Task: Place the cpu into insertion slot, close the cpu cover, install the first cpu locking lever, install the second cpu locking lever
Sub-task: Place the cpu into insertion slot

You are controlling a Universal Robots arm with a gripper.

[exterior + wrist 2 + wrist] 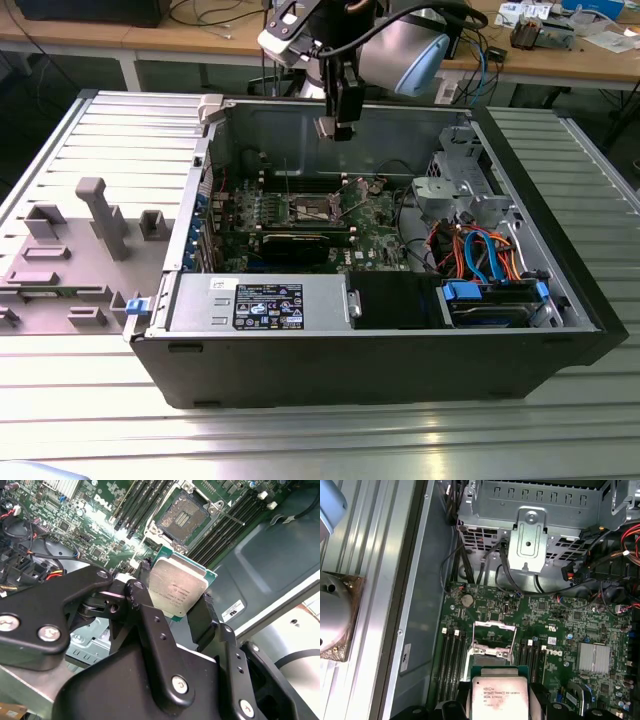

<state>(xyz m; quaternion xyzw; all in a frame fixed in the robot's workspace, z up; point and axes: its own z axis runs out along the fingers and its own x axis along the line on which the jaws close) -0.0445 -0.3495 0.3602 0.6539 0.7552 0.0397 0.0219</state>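
Second wrist view, nearest first: black two-fingered gripper (pixel 172 599) clenched on the small flat square cpu with silver-grey metal top and green edging (pixel 178 586). Held by two opposite edges between the black fingers (pixel 142 605), metal top toward the lens, probably so the contact side goes down untouched and flat. Hangs in the air, touching nothing else.

Beyond it, on the green circuit board (pixel 75 510): square insertion slot with dark centre and silvery metal rim (pixel 182 515), bare, with no chip in it. Thin silvery locking lever (pixel 230 516) swung out beside the slot, over the long black memory slots (pixel 222 525), evidently released to free the way in.

In the first wrist view, same cpu (pixel 500 696) short of the insertion slot (pixel 489 652). Thin silvery square cpu cover with a large window (pixel 493 631) apparently lifted off the slot, open to admit the chip.

Farthest, in the exterior view: gripper (pixel 336 126) well above the insertion slot (pixel 312 208), over the open black computer case (pixel 350 370) laid on its side on the ribbed grey metal table (pixel 300 440). By judgement, placing step in hand: nothing seated, cover and levers not yet closed.
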